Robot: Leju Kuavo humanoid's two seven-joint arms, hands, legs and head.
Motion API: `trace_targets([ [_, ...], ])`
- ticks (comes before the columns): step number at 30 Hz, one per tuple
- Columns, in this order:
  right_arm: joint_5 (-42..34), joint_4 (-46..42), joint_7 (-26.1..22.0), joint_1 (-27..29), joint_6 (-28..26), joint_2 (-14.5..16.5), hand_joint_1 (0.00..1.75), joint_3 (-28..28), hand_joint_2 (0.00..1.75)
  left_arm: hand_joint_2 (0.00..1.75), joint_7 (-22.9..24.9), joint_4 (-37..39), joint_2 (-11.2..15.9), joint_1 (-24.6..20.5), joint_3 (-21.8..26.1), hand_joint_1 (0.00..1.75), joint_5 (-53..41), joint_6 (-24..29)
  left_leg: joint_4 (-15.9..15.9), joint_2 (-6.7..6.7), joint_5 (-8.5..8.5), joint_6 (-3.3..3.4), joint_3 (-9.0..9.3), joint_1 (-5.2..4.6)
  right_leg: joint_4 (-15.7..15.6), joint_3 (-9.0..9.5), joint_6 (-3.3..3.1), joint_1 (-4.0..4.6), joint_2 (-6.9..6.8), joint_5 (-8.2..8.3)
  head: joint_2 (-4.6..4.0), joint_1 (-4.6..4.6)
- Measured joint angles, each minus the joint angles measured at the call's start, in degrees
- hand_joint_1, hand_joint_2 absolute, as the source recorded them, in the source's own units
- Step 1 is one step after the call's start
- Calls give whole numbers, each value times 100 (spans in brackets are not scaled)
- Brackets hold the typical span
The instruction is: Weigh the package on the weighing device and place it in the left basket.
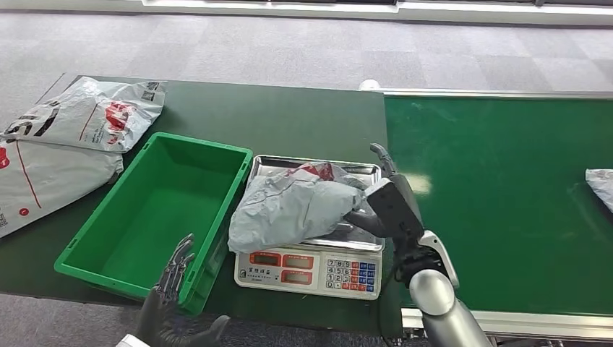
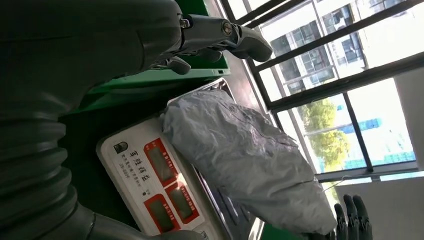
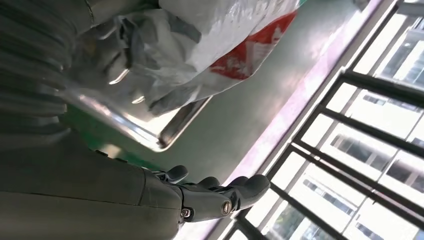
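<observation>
The crumpled grey plastic mailer package (image 1: 296,206) with red print lies on the steel pan of the white electronic scale (image 1: 311,271), overhanging its left edge. Just left stands the green plastic crate (image 1: 116,246), nothing in it. The right hand (image 1: 383,199) touches the package's right end, fingers raised; whether it grips is unclear. The left hand (image 1: 173,300) hovers with fingers spread at the crate's near corner.

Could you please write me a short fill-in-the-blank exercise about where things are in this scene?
1. The grey package lies on the steel tray of the ____.
2. The green basket beside the scale holds ____.
3. The robot's ____ hand is at the package's edge.
4. Near the left hand, the basket stands on the scale's ____ side.

Missing words: scale; nothing; right; left
</observation>
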Motion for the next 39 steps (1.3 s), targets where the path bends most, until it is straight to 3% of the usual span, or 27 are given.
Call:
trace_targets([
  [6,-408,-192,-705,1229,253,-308,0,-1387,175,175,691,114,-115,-435,-94,0,-775,-32,4,-10,-8,13,-3,-7,-6,3,10,-11,-11,-5,0,0],
  [10,-606,-194,-918,1807,311,-407,0,-1875,175,175,1031,354,-180,-877,-308,0,-1309,148,3,-1,-9,14,-3,-7,-5,3,10,-10,1,-5,0,0],
  [15,-720,-247,-873,2181,244,-461,0,-2087,175,175,1263,605,-236,-1242,-548,0,-1674,270,3,8,-9,14,4,-7,-5,-2,11,-10,9,-5,0,0],
  [20,-1002,-285,-915,2516,97,-462,0,-2113,175,175,1793,1203,-393,-1951,-961,0,-2343,618,3,5,-8,14,-1,-7,-4,5,14,-11,4,-3,0,1],
  [24,-1230,-276,-972,2584,-78,-463,0,-1986,175,175,2169,1758,-576,-2535,-1303,0,-2833,888,4,13,-8,15,2,-8,-4,3,21,-13,19,4,0,1],
  [29,-1368,-266,-1023,2605,-172,-463,0,-1850,175,175,2315,2128,-707,-2860,-1503,0,-3056,1027,5,14,-8,15,2,-9,-4,0,22,-14,28,5,0,1],
  [32,-1751,-275,-1463,2601,-326,-430,0,-1756,175,175,2468,2350,-823,-3038,-1608,0,-3351,1142,5,14,-8,15,0,-9,-4,0,22,-14,26,4,0,0],
  [39,-3239,-717,-3314,2567,-1136,-106,0,-1514,175,175,2859,3084,-1302,-3483,-1762,0,-4224,1101,5,14,-8,15,0,-9,-3,1,23,-14,27,4,0,2],
])
